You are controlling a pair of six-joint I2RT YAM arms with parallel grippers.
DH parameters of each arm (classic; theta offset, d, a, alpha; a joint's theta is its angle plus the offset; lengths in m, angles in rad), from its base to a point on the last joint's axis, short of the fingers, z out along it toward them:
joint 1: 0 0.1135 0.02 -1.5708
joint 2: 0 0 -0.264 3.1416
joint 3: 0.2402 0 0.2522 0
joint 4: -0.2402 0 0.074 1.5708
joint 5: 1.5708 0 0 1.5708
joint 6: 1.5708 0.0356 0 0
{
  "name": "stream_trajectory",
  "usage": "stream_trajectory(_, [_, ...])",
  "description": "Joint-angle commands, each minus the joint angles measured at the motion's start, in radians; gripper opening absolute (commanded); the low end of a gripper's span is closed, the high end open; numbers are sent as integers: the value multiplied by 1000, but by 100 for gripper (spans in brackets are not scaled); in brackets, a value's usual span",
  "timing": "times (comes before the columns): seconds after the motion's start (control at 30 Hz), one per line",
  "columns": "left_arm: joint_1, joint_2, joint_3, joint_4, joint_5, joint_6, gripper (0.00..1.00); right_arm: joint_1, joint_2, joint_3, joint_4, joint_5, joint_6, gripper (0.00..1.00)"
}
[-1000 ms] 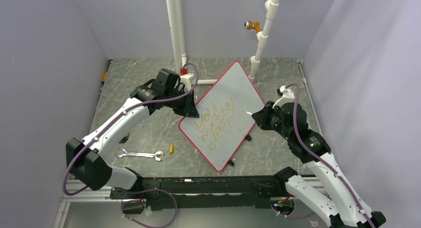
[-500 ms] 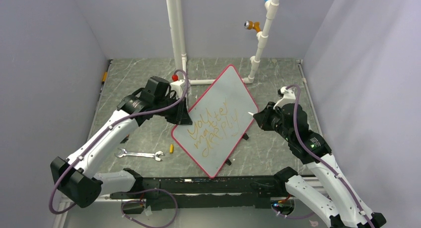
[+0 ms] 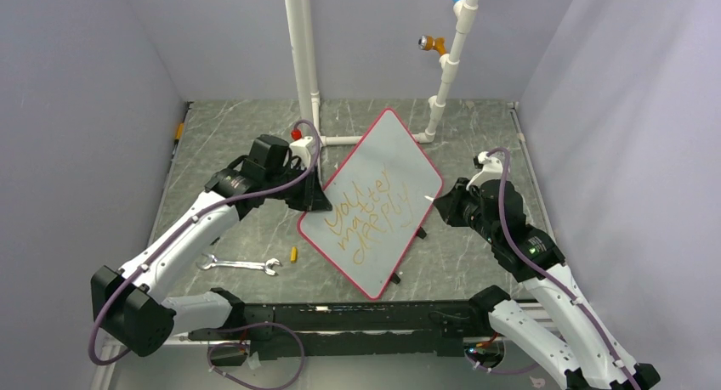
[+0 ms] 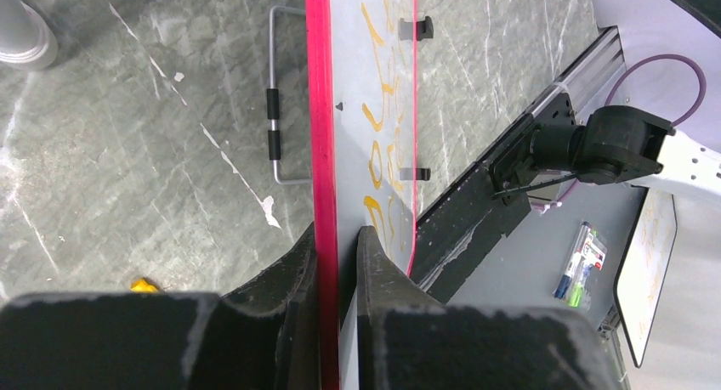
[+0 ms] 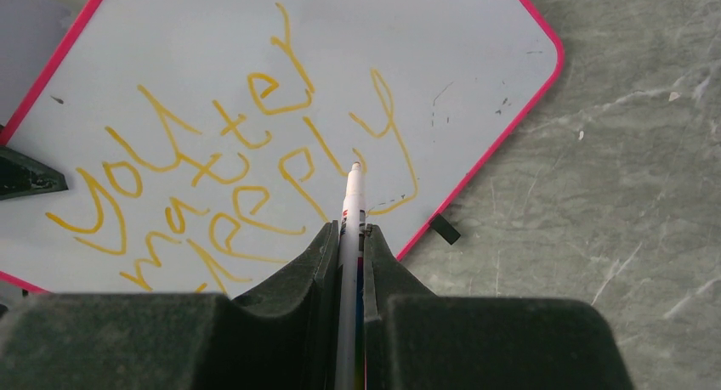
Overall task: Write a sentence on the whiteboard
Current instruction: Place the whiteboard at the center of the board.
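View from above of 2 robot arms over a grey marbled worktop [image 3: 255,152]. A whiteboard [image 3: 387,156] with a thin red rim sits near the middle of the worktop, between the arms, turned so that its corners point like a diamond. Across its lower half runs the sentence [image 3: 367,220] in orange-yellow marker, 3 slanted lines reading "You matter deeply".

The left end effector [image 3: 316,201] is at the board's left edge. Its wrist camera shows the 2 black fingers [image 4: 293,262] nearly closed, pinching the red rim between them, with the board running away edge-on.

The right end effector [image 3: 442,205] is at the board's right corner, closed tight around a white marker [image 5: 349,211] that sticks out between its fingers. The marker's tip points at the final "y"; whether it touches the surface cannot be told.

A silver wrench [image 3: 241,264] and a small yellow object [image 3: 294,254] lie on the worktop left of the board, apart from it.
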Motion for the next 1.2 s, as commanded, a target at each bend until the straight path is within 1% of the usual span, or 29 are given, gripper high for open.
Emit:
stream_trajectory(0.0, [-19, 39, -46, -30, -98, 128, 5, 2, 6, 5, 42, 0, -9, 0])
stream_trajectory(0.23, [-21, 8, -74, -64, -141, 163, 16, 2, 14, 0, 44, 6, -13, 0])
stream_trajectory(0.4, [-22, 6, -104, -56, -128, 181, 27, 3, 28, -5, 58, 0, -9, 0])
stream_trajectory(0.5, [-22, 18, -113, -44, -120, 183, 31, 1, 32, -5, 63, -4, -6, 0])
stream_trajectory(0.77, [-46, 29, -94, -23, -99, 154, 33, 1, 42, -2, 66, -1, -10, 0])
stream_trajectory(1.17, [-206, 107, -54, 39, -130, 69, 34, 2, 23, 17, 30, 35, -25, 0])
